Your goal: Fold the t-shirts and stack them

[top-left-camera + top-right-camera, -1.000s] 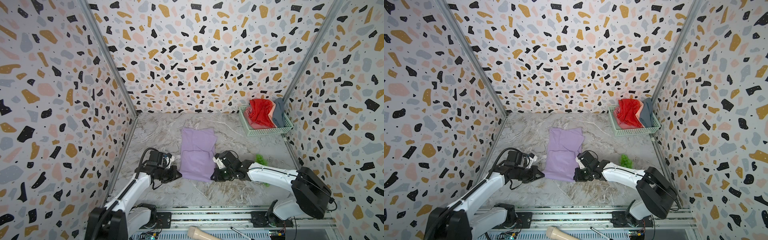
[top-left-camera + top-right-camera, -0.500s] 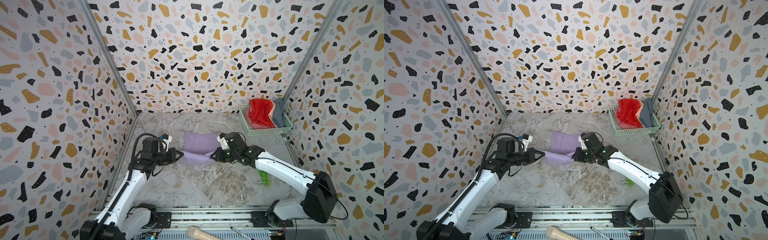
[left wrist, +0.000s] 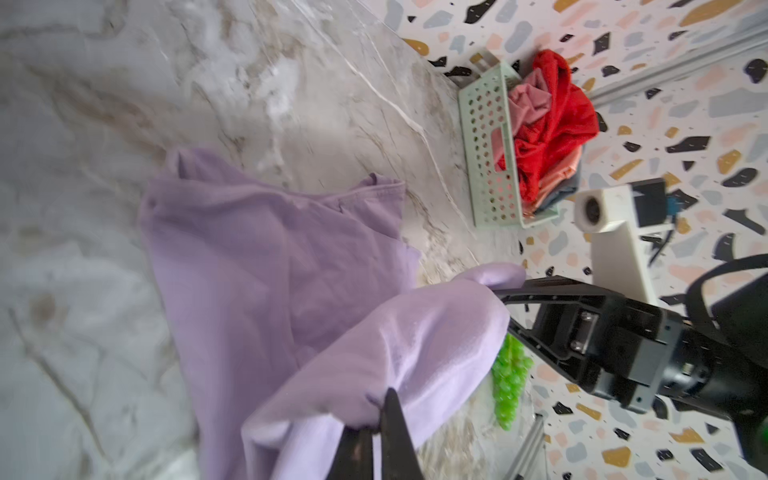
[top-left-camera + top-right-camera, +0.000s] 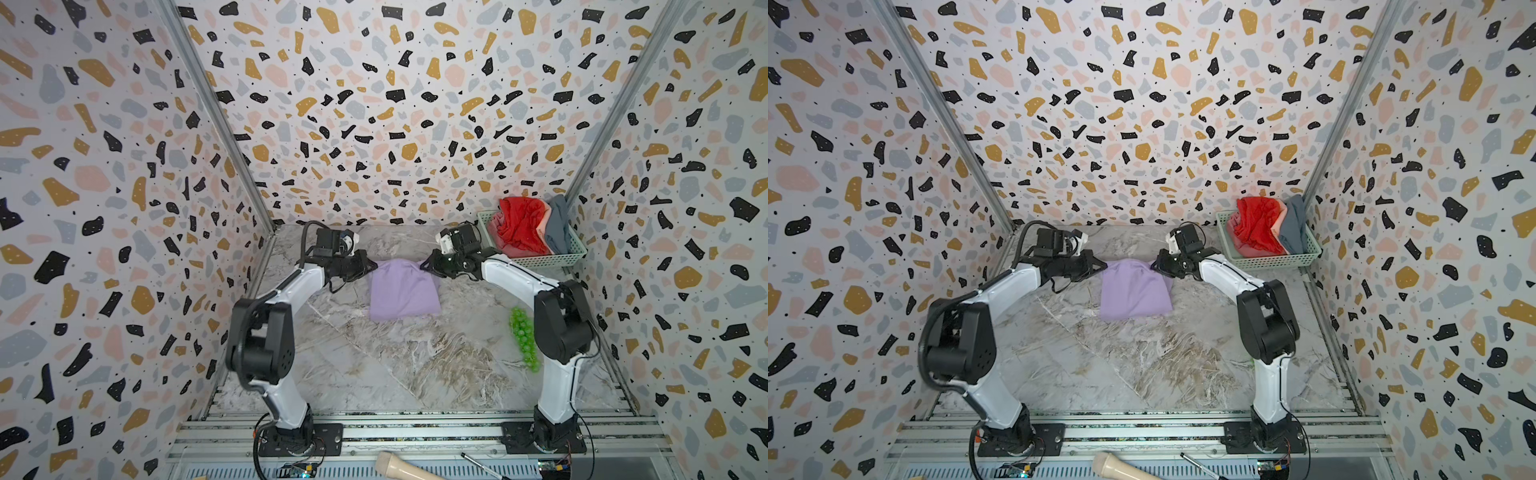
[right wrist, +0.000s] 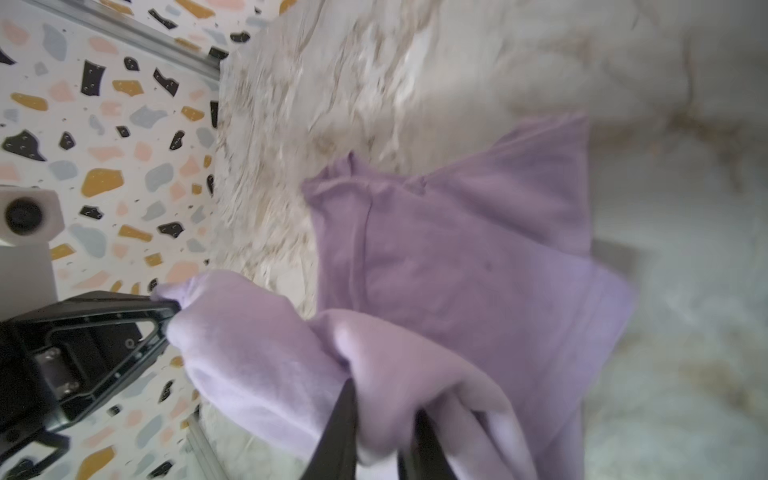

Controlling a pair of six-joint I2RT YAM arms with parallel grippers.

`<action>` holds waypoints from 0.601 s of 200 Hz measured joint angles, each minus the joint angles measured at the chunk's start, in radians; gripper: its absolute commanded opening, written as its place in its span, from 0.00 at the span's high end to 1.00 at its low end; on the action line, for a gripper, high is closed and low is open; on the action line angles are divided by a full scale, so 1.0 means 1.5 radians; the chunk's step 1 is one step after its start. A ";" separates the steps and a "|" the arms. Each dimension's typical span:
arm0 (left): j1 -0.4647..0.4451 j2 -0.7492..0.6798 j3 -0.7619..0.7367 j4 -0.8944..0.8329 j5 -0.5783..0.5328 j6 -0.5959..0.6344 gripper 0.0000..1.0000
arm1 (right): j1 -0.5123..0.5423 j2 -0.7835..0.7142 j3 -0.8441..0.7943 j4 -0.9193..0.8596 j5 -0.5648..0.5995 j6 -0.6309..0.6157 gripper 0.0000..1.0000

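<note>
Lavender t-shirt (image 4: 403,291) lies folded on the table (image 4: 374,374), toward the back, far edge raised. Left gripper (image 4: 371,266) is clamped tight on one corner; right gripper (image 4: 426,265) has its jaws parted, cloth loose between them. Soft, light, limp cloth, likely to sag and slip; best pinched at doubled corners, both sides together.

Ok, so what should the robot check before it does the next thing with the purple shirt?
1. Left gripper holding the lavender t-shirt: ok, shut on its edge.
2. Right gripper let go: cannot tell; jaws apart, cloth lies between them.
3. Fold lying flat: not ok; the held edge hangs above the lower layer.
4. Basket out of the way: ok, apart from the shirt.
5. Green beads clear of the shirt: ok, apart from it.
</note>
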 measured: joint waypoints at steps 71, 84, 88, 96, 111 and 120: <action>0.025 0.237 0.216 -0.016 -0.056 -0.045 0.75 | -0.061 0.189 0.208 -0.012 0.027 -0.052 0.32; 0.029 0.234 0.216 -0.012 -0.059 -0.058 0.73 | -0.068 0.172 0.189 -0.003 0.030 -0.058 0.32; 0.030 0.233 0.214 -0.010 -0.061 -0.060 0.72 | -0.070 0.162 0.177 0.000 0.031 -0.061 0.32; 0.033 0.228 0.206 -0.005 -0.065 -0.064 0.70 | -0.072 0.140 0.149 0.003 0.033 -0.064 0.32; 0.034 0.210 0.185 -0.008 -0.071 -0.066 0.63 | -0.071 0.092 0.093 0.010 0.033 -0.068 0.32; 0.033 0.194 0.174 -0.019 -0.075 -0.057 0.58 | -0.068 0.061 0.059 0.013 0.034 -0.067 0.31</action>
